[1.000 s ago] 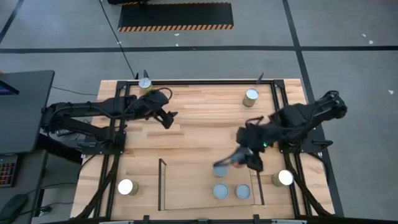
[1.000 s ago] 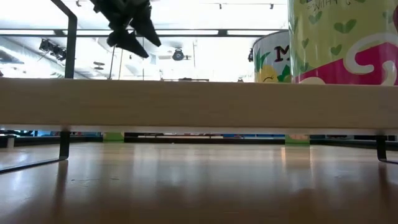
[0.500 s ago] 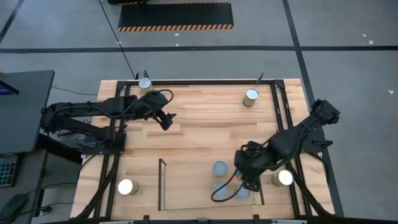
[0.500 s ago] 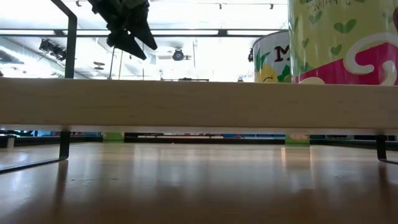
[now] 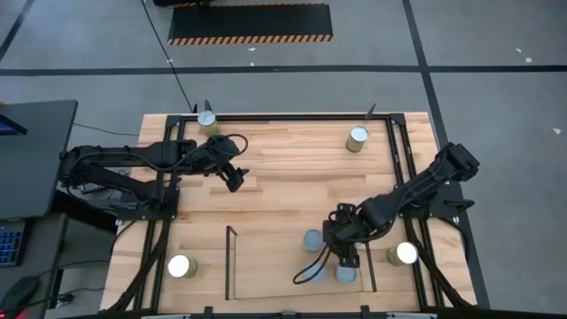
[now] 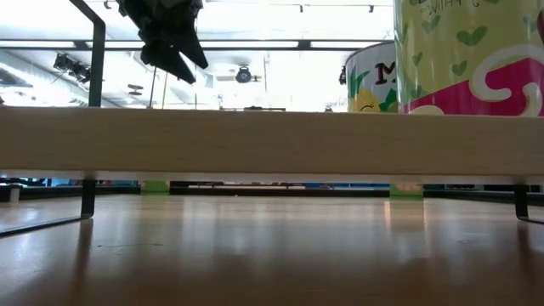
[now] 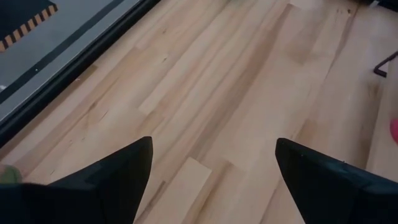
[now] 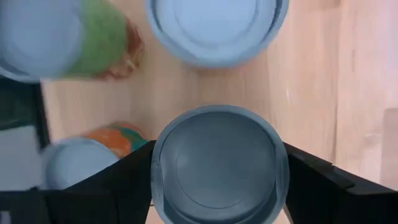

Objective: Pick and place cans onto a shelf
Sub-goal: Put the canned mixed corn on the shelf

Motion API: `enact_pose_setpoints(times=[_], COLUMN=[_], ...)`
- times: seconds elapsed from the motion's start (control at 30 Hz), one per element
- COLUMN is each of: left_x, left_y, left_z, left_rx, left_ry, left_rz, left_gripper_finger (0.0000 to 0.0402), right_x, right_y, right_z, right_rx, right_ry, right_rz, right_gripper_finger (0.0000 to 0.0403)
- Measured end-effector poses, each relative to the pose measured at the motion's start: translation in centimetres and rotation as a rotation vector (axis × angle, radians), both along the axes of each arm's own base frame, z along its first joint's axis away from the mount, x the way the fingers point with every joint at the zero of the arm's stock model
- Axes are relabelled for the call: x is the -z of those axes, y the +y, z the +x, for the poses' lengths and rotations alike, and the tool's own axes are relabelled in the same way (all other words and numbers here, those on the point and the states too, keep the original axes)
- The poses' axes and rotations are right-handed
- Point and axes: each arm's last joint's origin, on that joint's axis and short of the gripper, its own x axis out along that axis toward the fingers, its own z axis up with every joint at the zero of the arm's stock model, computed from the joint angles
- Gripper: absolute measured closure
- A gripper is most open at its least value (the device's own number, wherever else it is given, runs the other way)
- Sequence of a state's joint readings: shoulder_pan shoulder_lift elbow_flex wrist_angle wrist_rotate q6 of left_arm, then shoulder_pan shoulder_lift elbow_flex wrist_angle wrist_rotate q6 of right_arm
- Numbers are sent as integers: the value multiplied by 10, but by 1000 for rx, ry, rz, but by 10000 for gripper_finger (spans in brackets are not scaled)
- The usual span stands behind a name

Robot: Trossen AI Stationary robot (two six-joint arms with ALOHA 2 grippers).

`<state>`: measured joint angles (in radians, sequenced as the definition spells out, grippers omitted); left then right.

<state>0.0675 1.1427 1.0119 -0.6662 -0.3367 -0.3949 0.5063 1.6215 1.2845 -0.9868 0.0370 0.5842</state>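
Note:
My right gripper (image 5: 339, 254) is over the right part of the light-wood shelf (image 5: 266, 266), shut on a can with a dull grey-blue top (image 8: 217, 165). In the high view the gripper hides most of this can. Other cans stand close by on the shelf (image 5: 312, 239) (image 5: 345, 274), and three show around the held one in the right wrist view (image 8: 214, 25) (image 8: 50, 37) (image 8: 81, 165). My left gripper (image 5: 236, 178) (image 7: 211, 165) is open and empty above the table's far left part; it also shows in the low view (image 6: 170, 38). My right gripper pinches the can by its side wall just under the top rim (image 8: 163, 177), one finger (image 8: 118, 186) on each side. The fingers come from above, pointing down. The can is upright, top toward the camera. Whether its base rests on the shelf, I cannot tell.
Single cans stand at the table's far left corner (image 5: 206, 118), far right (image 5: 357, 137), near left (image 5: 182, 266) and near right (image 5: 406, 254). Thin black rods (image 5: 232, 261) edge the shelf. In the low view two cans (image 6: 467, 51) (image 6: 370, 76) stand on the shelf board (image 6: 255, 140).
My right gripper has gone toward the table's near edge, from the shelf's far side to over its right part, and its arm has folded in closer to the table. A round can top now shows at the shelf's far side where the gripper was.

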Motion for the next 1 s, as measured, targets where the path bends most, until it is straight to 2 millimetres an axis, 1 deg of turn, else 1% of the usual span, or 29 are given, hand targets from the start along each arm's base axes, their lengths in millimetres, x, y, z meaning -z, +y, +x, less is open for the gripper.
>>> enact_pose_setpoints(times=[0.2, 0.4, 0.5, 0.87, 1.0], left_x=[0, 0, 0, 0, 0], left_y=[1, 1, 1, 1, 1], left_z=[0, 0, 0, 0, 0], left_rx=[-7, -8, -8, -8, -8], left_ry=[-4, -4, -4, -4, -4], left_rz=[-3, -1, -1, 0, 0], left_gripper_finger=[56, 56, 56, 56, 56], right_x=[17, 29, 33, 35, 24], right_y=[-7, -8, -8, -9, -7], right_z=[-5, -4, -5, -7, -3], right_rx=[-37, -40, -41, -34, -38], right_ry=[52, 26, 40, 51, 43], right_rz=[-27, -9, 3, 0, 20], right_gripper_finger=[110, 107, 100, 51, 40])
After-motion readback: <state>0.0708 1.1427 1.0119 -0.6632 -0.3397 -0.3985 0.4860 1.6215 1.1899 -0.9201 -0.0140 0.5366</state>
